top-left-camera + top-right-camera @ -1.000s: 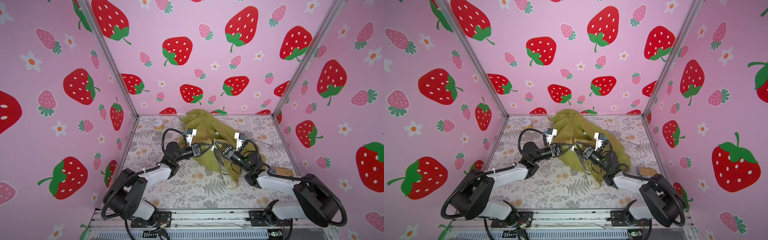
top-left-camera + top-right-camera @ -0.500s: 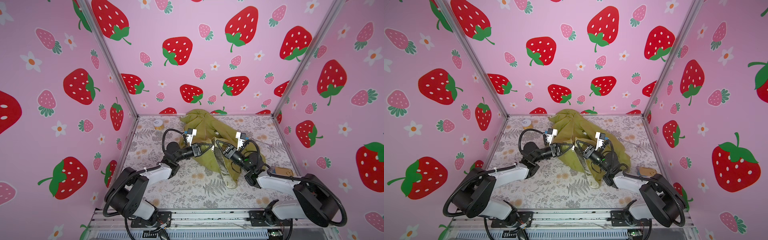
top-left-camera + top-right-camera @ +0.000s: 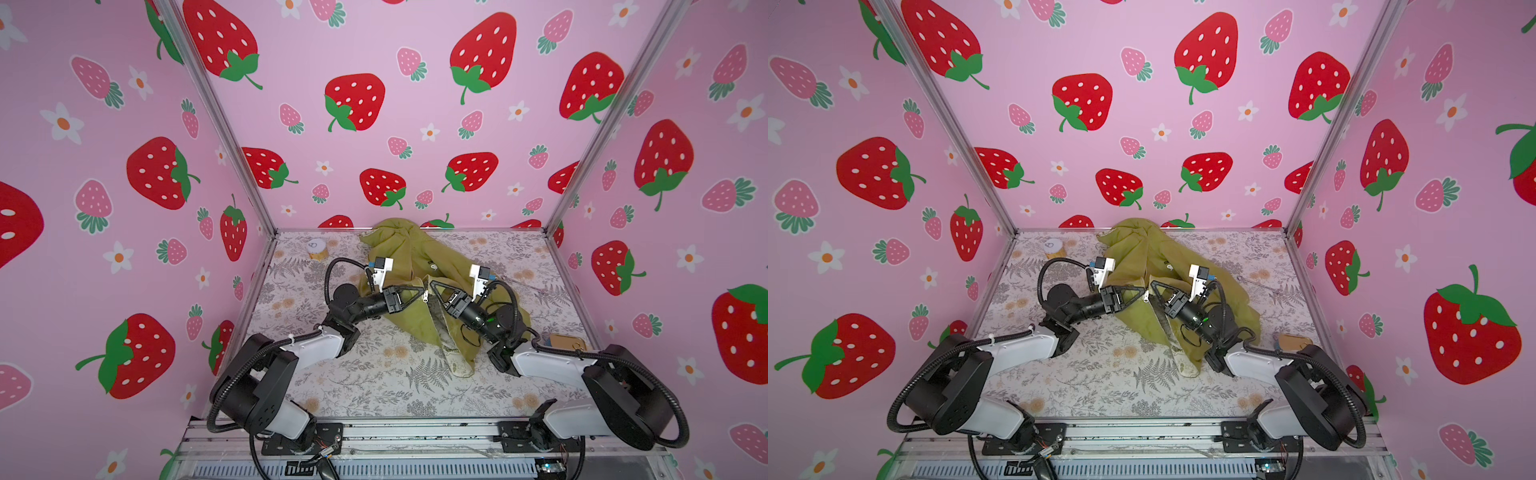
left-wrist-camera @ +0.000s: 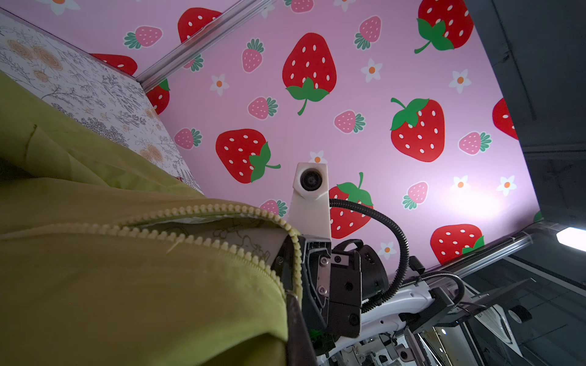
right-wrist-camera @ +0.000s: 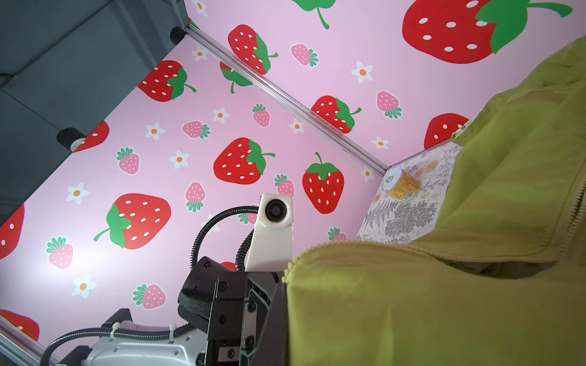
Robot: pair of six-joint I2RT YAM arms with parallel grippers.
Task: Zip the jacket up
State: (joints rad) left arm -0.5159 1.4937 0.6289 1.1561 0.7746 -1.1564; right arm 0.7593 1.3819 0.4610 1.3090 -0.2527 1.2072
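Both our left gripper [image 3: 420, 291] and right gripper [image 3: 433, 284] remain pinched on the jacket [image 3: 409, 253] zipper edges, unmoved since earlier.

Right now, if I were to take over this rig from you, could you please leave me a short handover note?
The left gripper is shut, pinching one front edge of the jacket beside the silver zipper pull.
The right gripper is shut on the opposite front edge, its tips almost meeting the left's.
The jacket lies crumpled in the middle of the table.
Done: both edges gripped.
Left: the zipper teeth gape apart with lining showing, so the zipper needs closing.
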